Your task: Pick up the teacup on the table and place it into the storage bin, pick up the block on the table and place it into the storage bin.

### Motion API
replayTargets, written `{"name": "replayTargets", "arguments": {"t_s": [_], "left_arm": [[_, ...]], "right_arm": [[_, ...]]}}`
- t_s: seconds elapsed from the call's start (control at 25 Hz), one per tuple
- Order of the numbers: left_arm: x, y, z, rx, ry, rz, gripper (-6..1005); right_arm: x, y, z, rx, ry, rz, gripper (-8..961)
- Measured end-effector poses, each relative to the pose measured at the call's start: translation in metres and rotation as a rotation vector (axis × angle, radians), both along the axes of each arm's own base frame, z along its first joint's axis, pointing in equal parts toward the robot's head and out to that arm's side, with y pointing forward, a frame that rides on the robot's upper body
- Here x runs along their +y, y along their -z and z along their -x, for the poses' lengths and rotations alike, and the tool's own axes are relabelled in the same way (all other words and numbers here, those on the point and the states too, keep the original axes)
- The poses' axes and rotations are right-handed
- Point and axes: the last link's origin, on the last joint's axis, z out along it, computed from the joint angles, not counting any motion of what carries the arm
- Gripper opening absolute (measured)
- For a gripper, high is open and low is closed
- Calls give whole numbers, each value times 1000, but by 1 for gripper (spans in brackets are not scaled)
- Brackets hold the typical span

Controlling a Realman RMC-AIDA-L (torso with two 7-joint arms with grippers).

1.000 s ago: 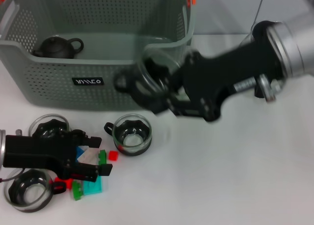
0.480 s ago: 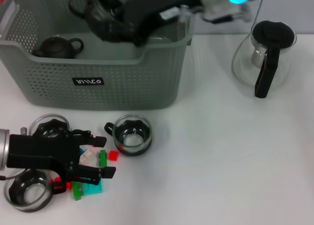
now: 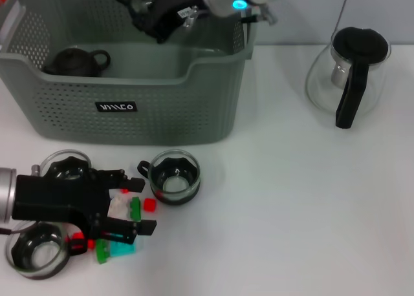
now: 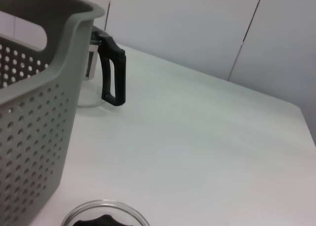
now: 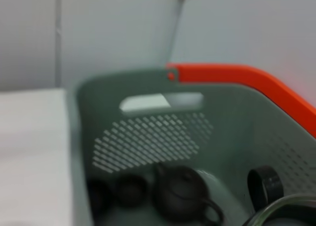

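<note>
The storage bin (image 3: pixel 129 108) looks like matt grey-green plastic, its walls pierced with rows of small holes, with a glossy orange handle clip (image 5: pixel 247 80). Inside it a dark teapot (image 3: pixel 76 62) has a dull, clay-like finish. The teacup (image 3: pixel 173 176) near the bin is clear, shiny glass with a dark base, as is the glass pitcher (image 3: pixel 349 73) with its black plastic handle. The small blocks (image 3: pixel 119 244) appear as smooth coloured plastic. The tabletop (image 3: pixel 291 212) is pale, smooth and matt.

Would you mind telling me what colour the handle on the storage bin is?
Orange; the handle shows best in the right wrist view.
</note>
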Motion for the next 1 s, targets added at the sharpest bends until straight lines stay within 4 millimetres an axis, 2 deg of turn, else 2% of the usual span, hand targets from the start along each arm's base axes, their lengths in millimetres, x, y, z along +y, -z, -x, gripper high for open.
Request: {"name": "replayTargets", "arguments": {"t_s": [0.28, 1.0], "left_arm": [[-2, 3, -4, -16, 8, 14, 889], [-3, 4, -6, -26, 12, 21, 889]], "right_arm": [[5, 14, -16, -48, 21, -69, 69], [7, 13, -34, -57, 74, -73, 68]]}}
